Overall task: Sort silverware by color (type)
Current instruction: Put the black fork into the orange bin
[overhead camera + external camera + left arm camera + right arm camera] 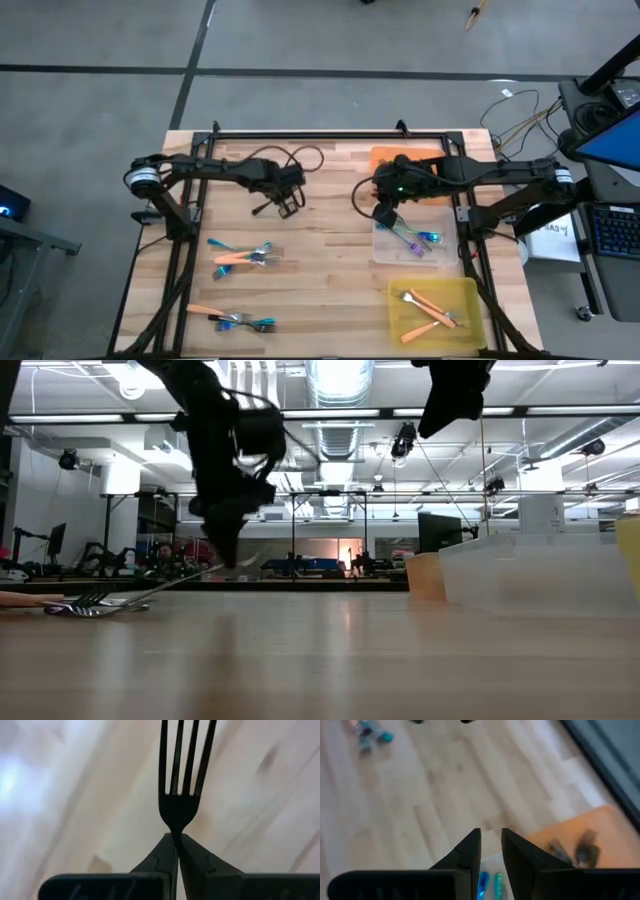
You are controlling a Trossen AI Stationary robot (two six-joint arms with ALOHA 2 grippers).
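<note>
Dark and bent at the elbow, the left arm reaches in over the wooden table; its left gripper pinches a dark-handled fork by the neck, tines forward. Other forks lie nearer the front edge. Over the clear tray hangs the right gripper, fingers slightly apart, holding nothing.

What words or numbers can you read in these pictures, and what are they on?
None can be read.
White sheet beside the table's right edge: dark print, too small and blurred to read.
Blue screen at far right: no readable text.
Orange tray, clear tray, yellow tray and forks: no labels visible.
</note>
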